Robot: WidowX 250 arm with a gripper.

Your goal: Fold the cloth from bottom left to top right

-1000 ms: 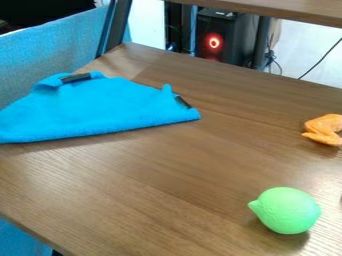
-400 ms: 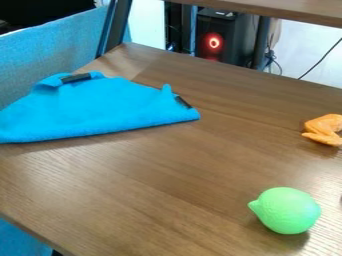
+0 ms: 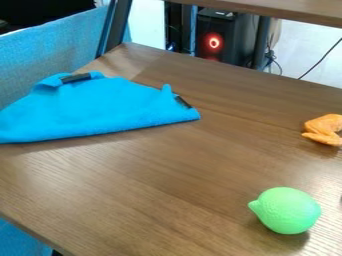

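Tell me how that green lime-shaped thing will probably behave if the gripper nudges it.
The green lime would probably roll, given its rounded sides, though the pointed tip may make it veer. Its smooth-looking surface suggests it could slip from a loose grip.

arm pose: cannot tell | wrist tilt: cannot tell (nor which way it turns)
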